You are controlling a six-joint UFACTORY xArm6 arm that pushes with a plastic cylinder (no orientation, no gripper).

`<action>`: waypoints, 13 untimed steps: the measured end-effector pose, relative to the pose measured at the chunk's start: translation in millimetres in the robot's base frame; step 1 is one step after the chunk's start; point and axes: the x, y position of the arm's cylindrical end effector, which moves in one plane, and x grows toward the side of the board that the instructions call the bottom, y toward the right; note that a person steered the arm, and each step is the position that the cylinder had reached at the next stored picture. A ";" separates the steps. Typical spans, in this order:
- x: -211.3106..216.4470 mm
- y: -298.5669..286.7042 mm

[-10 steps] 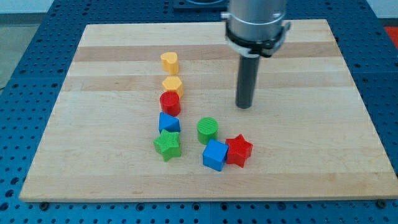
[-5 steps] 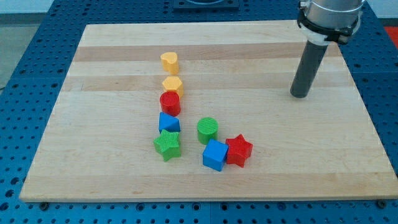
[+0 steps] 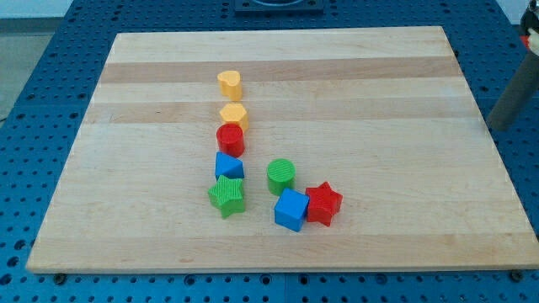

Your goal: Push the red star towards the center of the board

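The red star (image 3: 323, 203) lies on the wooden board (image 3: 379, 168) below its middle, touching the blue cube (image 3: 291, 209) on its left. The green cylinder (image 3: 281, 176) stands just above the two. My rod shows at the view's right edge, and my tip (image 3: 498, 126) is over the board's right edge, far to the right of and above the red star.
A column of blocks runs down left of the middle: yellow heart (image 3: 229, 83), yellow hexagon (image 3: 232, 115), red cylinder (image 3: 230, 139), blue block (image 3: 228, 166), green star (image 3: 227, 195). Blue perforated table (image 3: 34, 76) surrounds the board.
My rod has swept from above the board's middle to the view's right edge. No block has moved.
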 end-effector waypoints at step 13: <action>54.8 -216.0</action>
